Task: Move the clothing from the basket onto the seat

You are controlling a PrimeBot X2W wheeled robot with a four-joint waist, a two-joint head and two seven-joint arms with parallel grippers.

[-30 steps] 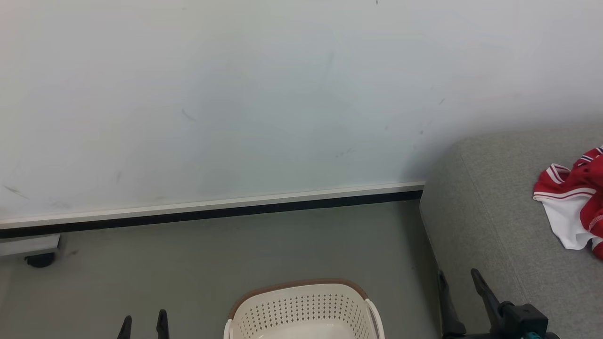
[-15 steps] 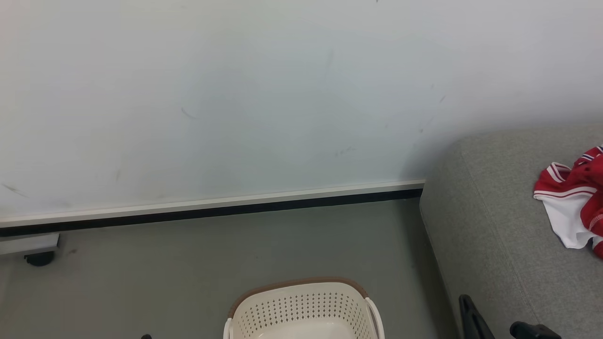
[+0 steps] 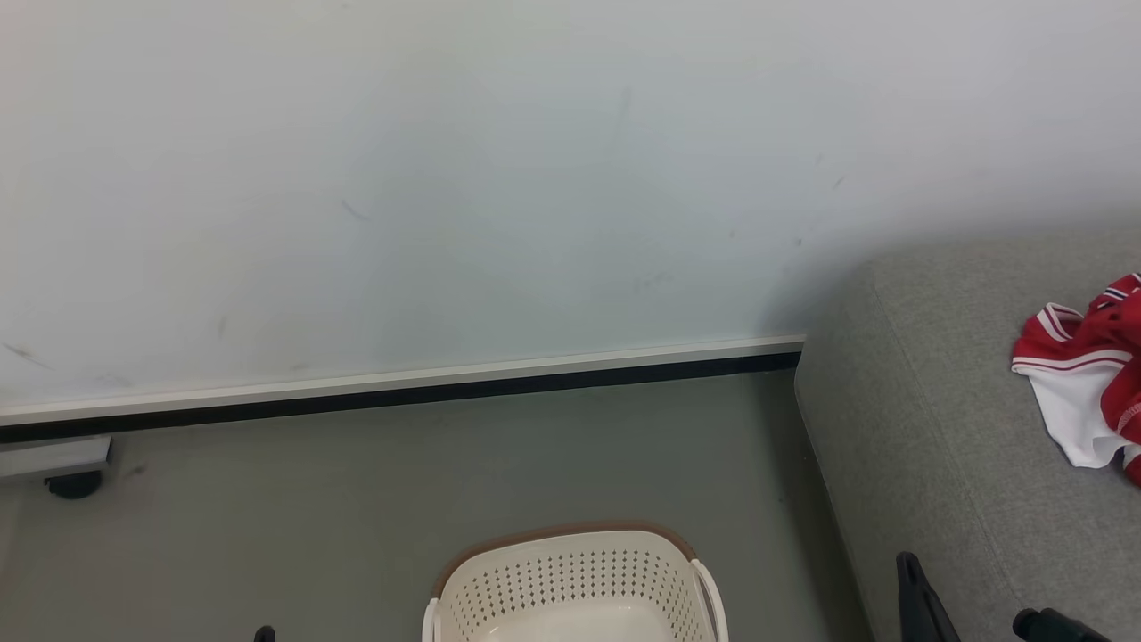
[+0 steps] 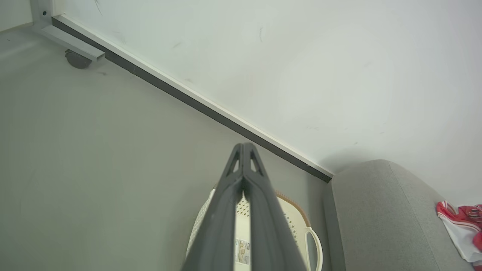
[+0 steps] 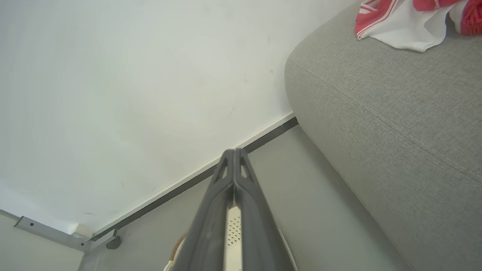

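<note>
Likely a plain home-like room: grey couch seat [image 3: 936, 428], laundry basket [image 3: 570, 571], bare white wall [image 3: 446, 178].

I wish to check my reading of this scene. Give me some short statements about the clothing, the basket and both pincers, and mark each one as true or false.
1. The red and white clothing lies on the grey seat. True.
2. The basket stands on the seat. False: it stands on the floor, beside the seat.
3. The left pincer is shut, with nothing between its fingers. True.
4. The right pincer grips a garment. False: it is shut and empty.
</note>
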